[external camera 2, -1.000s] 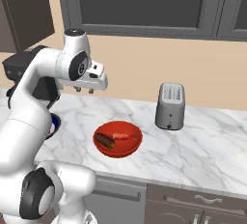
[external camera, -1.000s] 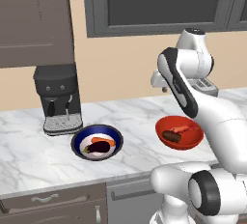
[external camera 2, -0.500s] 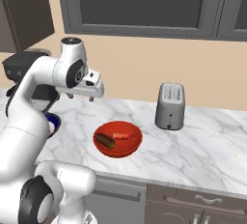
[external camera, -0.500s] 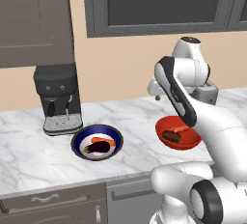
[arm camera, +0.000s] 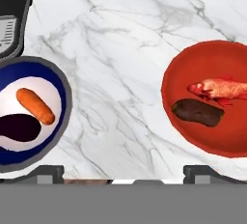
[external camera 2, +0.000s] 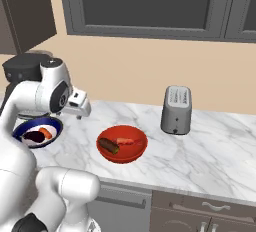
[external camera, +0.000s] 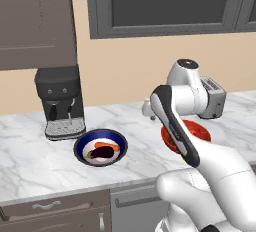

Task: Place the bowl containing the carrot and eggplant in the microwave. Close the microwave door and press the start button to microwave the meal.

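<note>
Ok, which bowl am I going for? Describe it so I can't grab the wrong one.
Find the black coffee machine at the left of the marble counter; the bowl sits just in front of it, to its right. It is dark blue with a white centre, holding the orange carrot and dark purple eggplant, unlike the red bowl near the toaster.

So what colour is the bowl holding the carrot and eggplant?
The bowl is dark blue with a white inner centre, clearest in the hand view.
</note>
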You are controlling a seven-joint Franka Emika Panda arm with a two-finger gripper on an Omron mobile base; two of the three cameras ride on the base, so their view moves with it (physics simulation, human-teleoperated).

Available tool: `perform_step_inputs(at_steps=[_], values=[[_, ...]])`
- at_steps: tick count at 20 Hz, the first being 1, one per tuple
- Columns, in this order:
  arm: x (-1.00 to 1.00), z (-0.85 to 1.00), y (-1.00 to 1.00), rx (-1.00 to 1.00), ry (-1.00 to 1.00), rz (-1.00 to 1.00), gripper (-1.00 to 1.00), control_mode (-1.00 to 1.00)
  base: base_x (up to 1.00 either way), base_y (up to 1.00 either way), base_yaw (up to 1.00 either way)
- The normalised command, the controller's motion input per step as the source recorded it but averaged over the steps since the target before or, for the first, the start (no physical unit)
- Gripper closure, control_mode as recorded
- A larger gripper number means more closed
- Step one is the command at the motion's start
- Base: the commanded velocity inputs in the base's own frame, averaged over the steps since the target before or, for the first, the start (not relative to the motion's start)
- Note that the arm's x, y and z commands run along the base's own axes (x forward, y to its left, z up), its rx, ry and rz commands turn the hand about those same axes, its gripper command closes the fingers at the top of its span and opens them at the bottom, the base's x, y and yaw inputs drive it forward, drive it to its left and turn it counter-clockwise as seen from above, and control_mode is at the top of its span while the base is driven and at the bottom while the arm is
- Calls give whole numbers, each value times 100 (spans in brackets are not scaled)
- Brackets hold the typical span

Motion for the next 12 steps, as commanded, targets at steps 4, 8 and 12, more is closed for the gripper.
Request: perform_step_inputs(at_steps=[4,8,12], values=[[-32,-31,64,0,0,-2,-100,-100,0,0,0],[-15,-29,71,0,1,-1,-100,-100,0,0,0],[0,-22,34,1,8,0,-100,-100,0,0,0]])
